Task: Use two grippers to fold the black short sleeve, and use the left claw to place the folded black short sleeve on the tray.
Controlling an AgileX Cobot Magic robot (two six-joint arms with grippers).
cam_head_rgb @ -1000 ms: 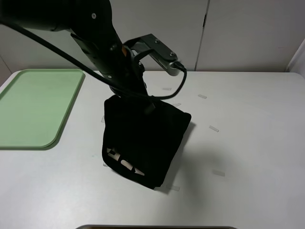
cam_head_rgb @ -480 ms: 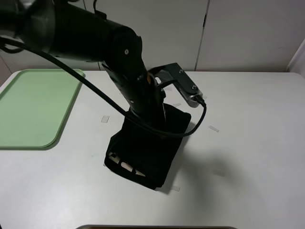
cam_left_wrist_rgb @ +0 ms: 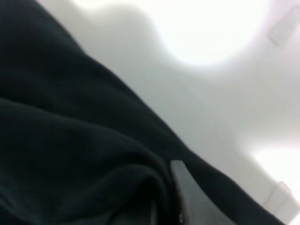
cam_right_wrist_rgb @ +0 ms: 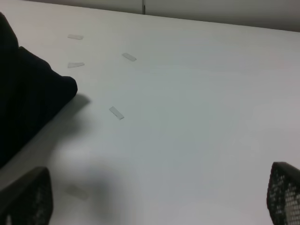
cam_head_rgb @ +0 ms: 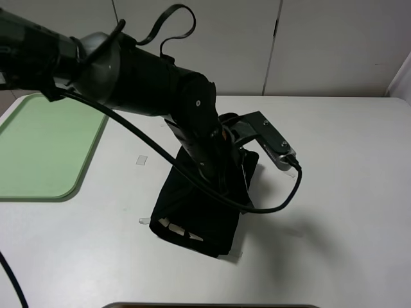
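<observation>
The black short sleeve is held up, folded in a bundle at the table's middle, with bits of pale lettering at its near edge. My left arm reaches across over it and hides the left gripper in the high view. In the left wrist view one finger is pressed into bunched black cloth, so the gripper looks shut on the shirt's far edge. My right gripper is open and empty, high over bare table to the right of the shirt. The pale-green tray sits at the far left, with nothing on it.
The left arm's grey bracket plate and a looping black cable hang over the shirt's right side. Small tape marks dot the white table. White cabinet doors stand behind the table.
The left arm has swung right and down, carrying the shirt's upper edge with it. The shirt is still held upright, only slightly lower.
</observation>
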